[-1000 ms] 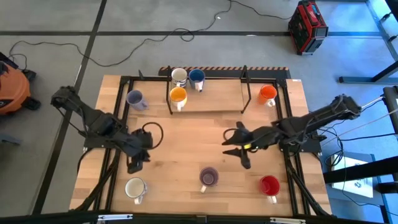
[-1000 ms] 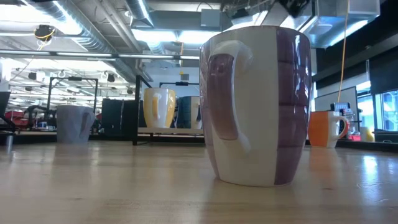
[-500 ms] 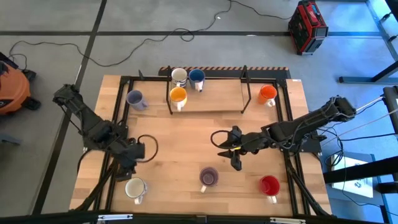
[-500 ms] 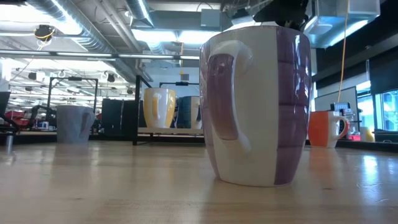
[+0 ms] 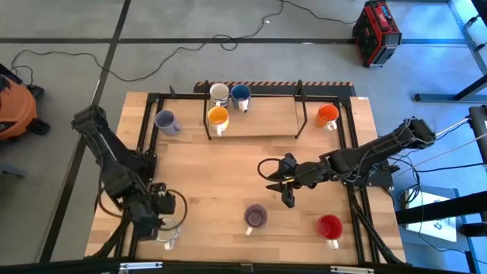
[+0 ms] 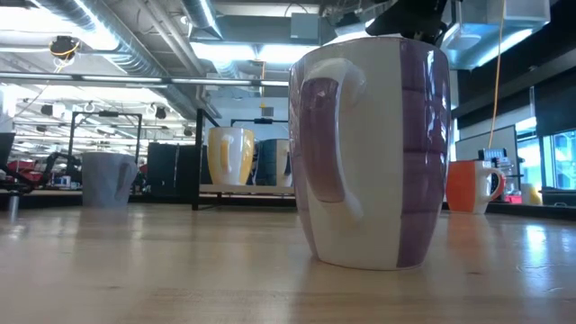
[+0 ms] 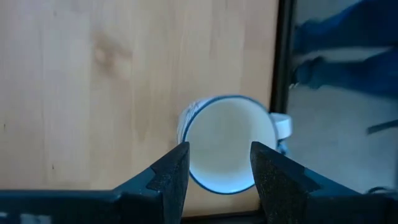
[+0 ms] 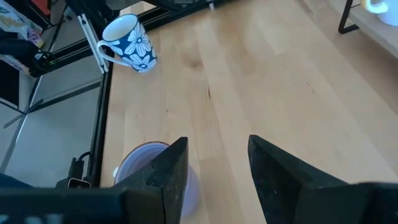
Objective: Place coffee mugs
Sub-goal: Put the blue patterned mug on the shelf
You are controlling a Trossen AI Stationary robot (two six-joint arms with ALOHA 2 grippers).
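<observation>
Eight mugs stand upright on their bases. On the table are the purple mug (image 5: 255, 217) (image 6: 373, 153) (image 8: 155, 171), red (image 5: 329, 226), orange (image 5: 327, 115), grey-lavender (image 5: 165, 121) and the white mug with blue flowers (image 5: 166, 230) (image 7: 227, 149) (image 8: 127, 34). Cream (image 5: 219, 93), blue (image 5: 241, 94) and yellow-orange (image 5: 218, 116) sit on the far shelf. My left gripper (image 5: 162, 209) (image 7: 219, 171) is open above the white mug's mouth, one finger over each side of the rim. My right gripper (image 5: 278, 183) (image 8: 217, 171) is open just far-right of the purple mug.
A raised wooden shelf (image 5: 259, 125) with black posts spans the far middle of the table. Black frame rails (image 5: 351, 144) run along the left and right sides. Bare wood lies in the table's middle (image 5: 228, 171). A red case (image 5: 375, 32) and cables lie on the floor beyond.
My left gripper has travelled toward the near edge and now hangs over the white mug at the near-left corner. My right gripper has shifted a little toward the left, closer to the purple mug, then held still. No mug has moved.
</observation>
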